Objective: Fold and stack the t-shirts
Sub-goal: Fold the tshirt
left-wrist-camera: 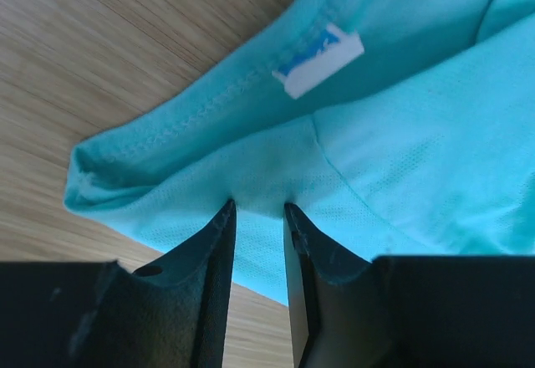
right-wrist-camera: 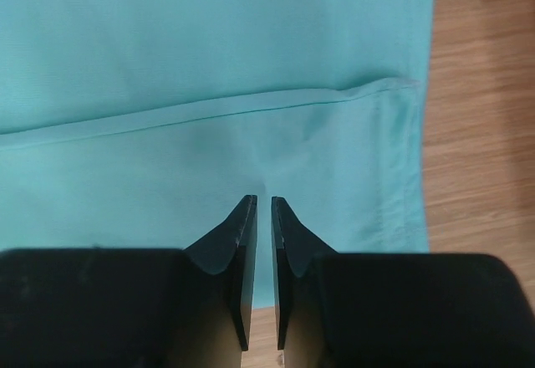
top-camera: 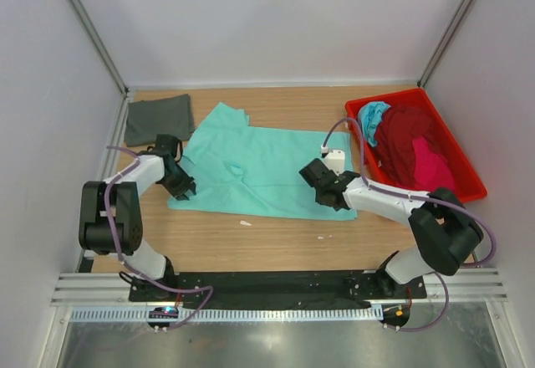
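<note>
**Red tray holds three shirts as both arms reach for a mint green one**

Seen from above, the red tray (top-camera: 468,186) at the table's (top-camera: 276,234) right side carries a turquoise t-shirt (top-camera: 372,117), a maroon t-shirt (top-camera: 410,138) and a pink t-shirt (top-camera: 430,167), heaped loosely. The mint green t-shirt (top-camera: 267,163) lies spread across the middle of the wood. The left gripper (top-camera: 185,191) reaches in low at its near left corner, and the right gripper (top-camera: 318,176) sits over its near right edge, just beside the tray. A dark grey t-shirt (top-camera: 159,119) lies folded at the far left corner, behind the left arm.

From the left wrist, the left gripper (left-wrist-camera: 257,209) is part open at a puckered fold of the mint green t-shirt (left-wrist-camera: 401,159), a white label (left-wrist-camera: 319,60) showing beyond.

From the right wrist, the right gripper (right-wrist-camera: 264,201) has its fingers almost together, over the mint green t-shirt (right-wrist-camera: 209,42) below a stitched hem (right-wrist-camera: 209,107); bare table (right-wrist-camera: 481,92) lies to the right.
</note>
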Robot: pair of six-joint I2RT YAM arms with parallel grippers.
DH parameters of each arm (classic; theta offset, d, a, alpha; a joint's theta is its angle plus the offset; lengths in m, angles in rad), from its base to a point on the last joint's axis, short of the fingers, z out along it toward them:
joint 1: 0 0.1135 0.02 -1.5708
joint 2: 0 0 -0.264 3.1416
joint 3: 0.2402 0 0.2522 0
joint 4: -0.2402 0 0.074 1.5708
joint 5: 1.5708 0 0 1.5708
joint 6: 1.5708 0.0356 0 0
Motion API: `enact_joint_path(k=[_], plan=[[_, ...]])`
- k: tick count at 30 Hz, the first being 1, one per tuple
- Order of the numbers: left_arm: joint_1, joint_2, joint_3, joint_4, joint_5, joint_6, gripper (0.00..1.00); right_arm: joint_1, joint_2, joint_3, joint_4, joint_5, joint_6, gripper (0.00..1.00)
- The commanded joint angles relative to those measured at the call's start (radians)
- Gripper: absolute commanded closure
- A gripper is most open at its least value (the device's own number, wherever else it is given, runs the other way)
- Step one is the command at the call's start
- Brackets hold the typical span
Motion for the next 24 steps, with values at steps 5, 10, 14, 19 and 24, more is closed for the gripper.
enact_joint_path(k=[5, 10, 14, 19, 24], plan=[[0.002, -0.067, -0.071, -0.109, -0.249, -0.029, 0.67, -0.018, -0.008, -0.129, -0.05, 0.035, 0.175, 0.82], [0.002, -0.181, -0.142, -0.134, -0.311, -0.061, 0.63, -0.016, -0.044, -0.209, -0.1, 0.035, 0.279, 0.83], [0.001, -0.254, -0.188, -0.154, -0.303, -0.095, 0.62, -0.009, -0.125, -0.253, -0.163, 0.067, 0.354, 0.85], [0.001, -0.342, -0.14, -0.174, -0.17, -0.048, 0.58, -0.007, -0.296, -0.223, -0.148, 0.019, 0.232, 0.78], [0.001, -0.407, 0.091, -0.203, -0.119, 0.032, 0.53, -0.025, -0.325, -0.02, -0.159, -0.018, 0.04, 0.67]])
